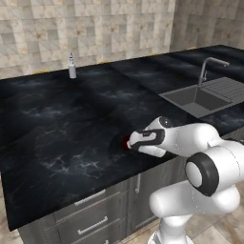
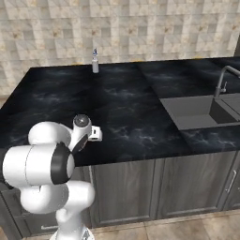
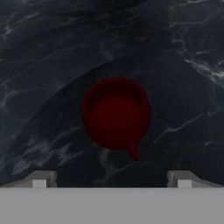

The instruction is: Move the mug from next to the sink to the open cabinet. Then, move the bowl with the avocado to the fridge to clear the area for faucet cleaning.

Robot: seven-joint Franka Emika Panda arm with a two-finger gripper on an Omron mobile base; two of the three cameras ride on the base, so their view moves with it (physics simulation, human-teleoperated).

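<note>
A dark red mug (image 3: 116, 113) stands upright on the black marble counter (image 3: 183, 65), its small handle turned toward the bottom of the hand view. My gripper (image 3: 111, 180) is just short of it, open, with both fingertips (image 3: 43, 179) spread wider than the mug and nothing between them. From the left base view a sliver of the mug (image 1: 126, 142) peeks out beside my hand (image 1: 143, 139), close to the counter's front edge. The sink (image 1: 198, 100) and its faucet (image 1: 206, 66) lie to the right, well apart from the mug. In the right base view my hand (image 2: 93, 133) hangs over the front of the counter.
A slim white-and-grey bottle (image 1: 72, 66) stands at the back of the counter against the tiled wall, also seen as the bottle (image 2: 95, 62). The sink (image 2: 197, 112) and faucet (image 2: 222, 79) sit at right. Grey drawers (image 1: 90, 219) run below the counter edge.
</note>
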